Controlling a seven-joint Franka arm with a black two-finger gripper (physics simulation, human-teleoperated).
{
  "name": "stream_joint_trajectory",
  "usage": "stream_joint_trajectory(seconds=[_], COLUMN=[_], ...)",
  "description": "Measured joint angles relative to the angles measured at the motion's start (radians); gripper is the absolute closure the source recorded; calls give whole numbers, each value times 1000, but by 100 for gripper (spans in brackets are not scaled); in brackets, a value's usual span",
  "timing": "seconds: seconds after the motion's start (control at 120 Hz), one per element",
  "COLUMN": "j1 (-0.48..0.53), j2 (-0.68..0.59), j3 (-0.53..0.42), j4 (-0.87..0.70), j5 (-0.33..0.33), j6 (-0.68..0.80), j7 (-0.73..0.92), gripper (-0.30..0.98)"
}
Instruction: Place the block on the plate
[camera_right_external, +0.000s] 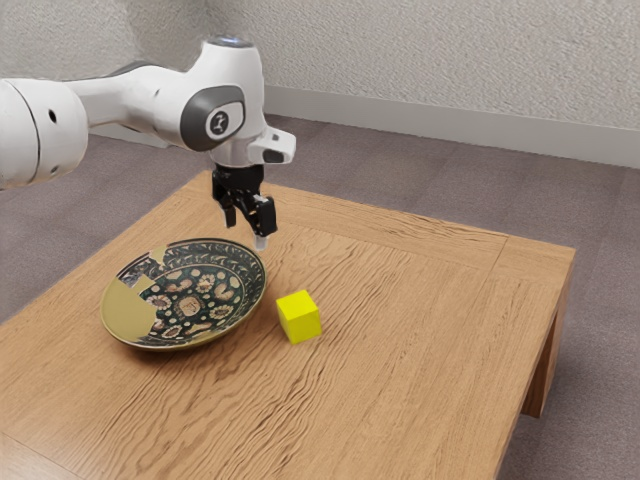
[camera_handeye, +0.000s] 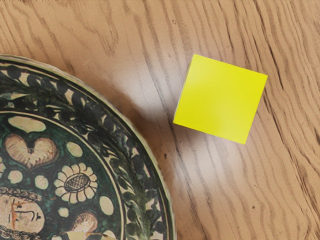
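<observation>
One yellow block (camera_right_external: 299, 317) beside the patterned plate (camera_right_external: 133, 313), not touching.

No text, label, brand or number can be read in either view; a round dark emblem (camera_right_external: 218, 123) is noted on the arm (camera_right_external: 228, 75), its mark illegible

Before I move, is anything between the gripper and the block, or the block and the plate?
Nothing visible stands between my gripper and the block, nor between block and plate. The plate's rim is raised, so I'd lift over it.
</observation>
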Motion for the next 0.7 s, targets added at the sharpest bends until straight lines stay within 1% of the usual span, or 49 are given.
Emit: stream_joint_trajectory(seconds=[0.15, 0.358, 0.5, 0.7], j1=[-1, -2, -8, 1], j2=[38, 81, 92, 147], j3=[-18, -42, -45, -62], j4=[-36, -81, -114, -111], j5=[-23, -38, -49, -55], j6=[88, 179, 230, 278], j7=[31, 68, 86, 115], gripper=[0, 0, 0, 0])
